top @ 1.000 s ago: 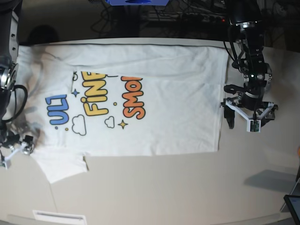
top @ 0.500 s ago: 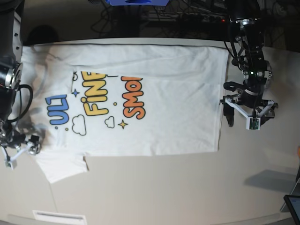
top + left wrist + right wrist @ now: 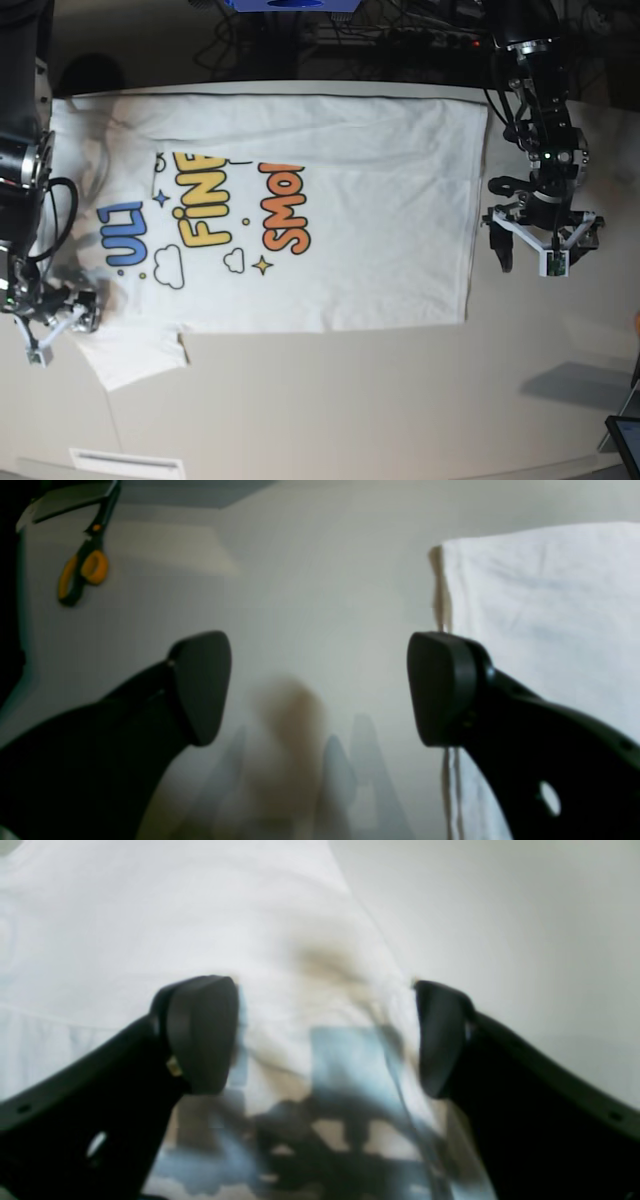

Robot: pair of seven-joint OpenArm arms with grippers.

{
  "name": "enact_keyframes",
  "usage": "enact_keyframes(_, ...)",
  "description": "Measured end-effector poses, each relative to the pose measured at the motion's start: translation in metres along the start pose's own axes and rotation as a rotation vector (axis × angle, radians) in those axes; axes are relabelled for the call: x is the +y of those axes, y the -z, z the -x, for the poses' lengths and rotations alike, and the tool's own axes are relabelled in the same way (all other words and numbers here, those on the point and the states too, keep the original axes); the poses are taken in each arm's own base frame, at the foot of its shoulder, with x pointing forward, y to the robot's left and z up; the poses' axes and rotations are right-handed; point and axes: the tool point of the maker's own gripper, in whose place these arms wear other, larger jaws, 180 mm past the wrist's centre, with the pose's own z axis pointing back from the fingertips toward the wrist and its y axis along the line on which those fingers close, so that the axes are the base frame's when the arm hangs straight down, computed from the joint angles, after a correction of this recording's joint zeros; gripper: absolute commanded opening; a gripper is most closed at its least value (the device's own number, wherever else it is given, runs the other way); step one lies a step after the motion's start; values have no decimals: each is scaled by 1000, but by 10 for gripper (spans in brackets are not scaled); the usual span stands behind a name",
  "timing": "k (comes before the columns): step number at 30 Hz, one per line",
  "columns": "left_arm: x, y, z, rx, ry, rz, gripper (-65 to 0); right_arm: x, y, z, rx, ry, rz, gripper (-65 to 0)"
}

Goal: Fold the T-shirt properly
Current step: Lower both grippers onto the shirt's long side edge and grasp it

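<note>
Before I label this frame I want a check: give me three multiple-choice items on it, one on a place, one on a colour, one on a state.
1. Where is the left gripper?
A. over the print
B. over bare table beside the shirt's hem
C. on a sleeve

2. What colour are the scissors' handles?
A. orange
B. green
C. red

3. How does the T-shirt lie?
A. folded in half
B. bunched in a heap
C. far side folded over part of the print

Answers: 1 B, its fingers straddle bare table next to the hem; 2 A, the left wrist view shows orange loops; 3 C, the base view shows the print cut off by the folded-over side.
</note>
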Motion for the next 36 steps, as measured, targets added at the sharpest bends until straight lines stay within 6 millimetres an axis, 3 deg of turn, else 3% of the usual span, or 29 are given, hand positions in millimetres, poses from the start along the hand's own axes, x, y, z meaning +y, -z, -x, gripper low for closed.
enact_keyframes(11,6,0,1,3,-5,-15,-116,2,1,1,2,0,-3,-606)
enact_keyframes(13,6,2,1,3,-10,-14,-114,2,1,1,2,1,-4,-650)
enact_keyframes(20,5,29,9,49,-88,-3,-107,2,1,3,-3,2,-5,-650)
enact_keyframes(25,-18,49,7,110,-385,149,-107,1,1,6,-15,8,-6,-650)
enact_keyframes(31,4,74,-1,110,-542,138,-107,1,1,7,-13,6,-5,-650)
enact_keyframes(36,-21,96,0,164,-580,198,-107,0,1,6,-15,6,-6,-650)
